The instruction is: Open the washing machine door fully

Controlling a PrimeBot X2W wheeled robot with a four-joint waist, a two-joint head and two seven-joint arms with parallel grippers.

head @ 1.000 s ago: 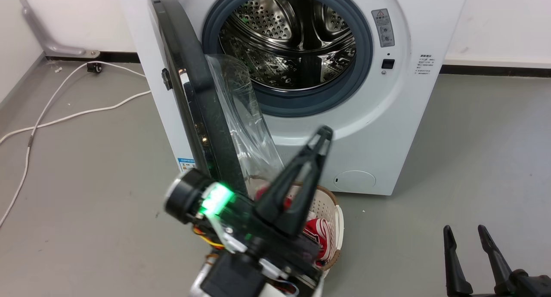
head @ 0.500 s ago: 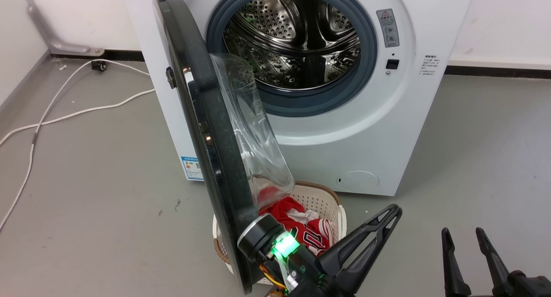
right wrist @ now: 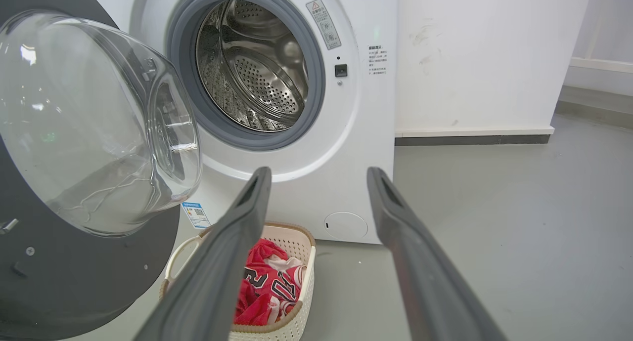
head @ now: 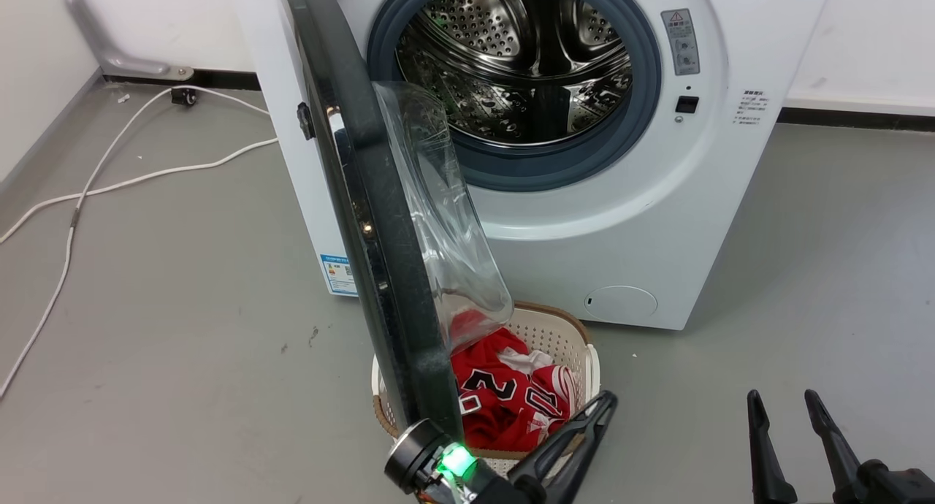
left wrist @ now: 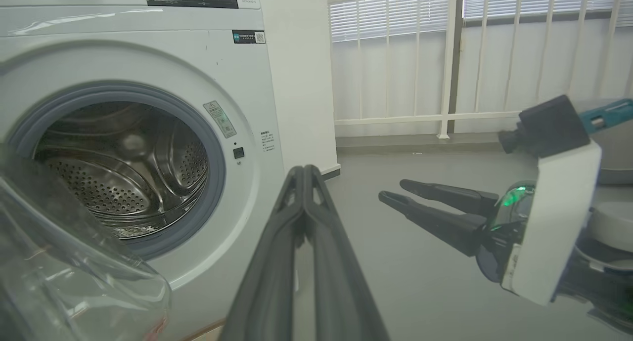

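Black and shiny, the big round washing machine door [head: 380, 234] with its clear glass bowl looks about half open. It hangs upright on its hinge at the left side of the white boxy washing machine [head: 621, 234]. It sticks out toward the robot, near a white woven basket [head: 588, 358] of red clothes [head: 504, 402]. Its thin edge faces the head camera and runs top to bottom. The glass bowl bulges to the right.

The left tool [head: 603, 405] sits low beside the door's near edge. Its fingers are pressed together and hold nothing, likely to make one firm stick for pushing. The right tool [head: 781, 398] is spread wide and empty. It is well apart, likely to keep out of the door's way.
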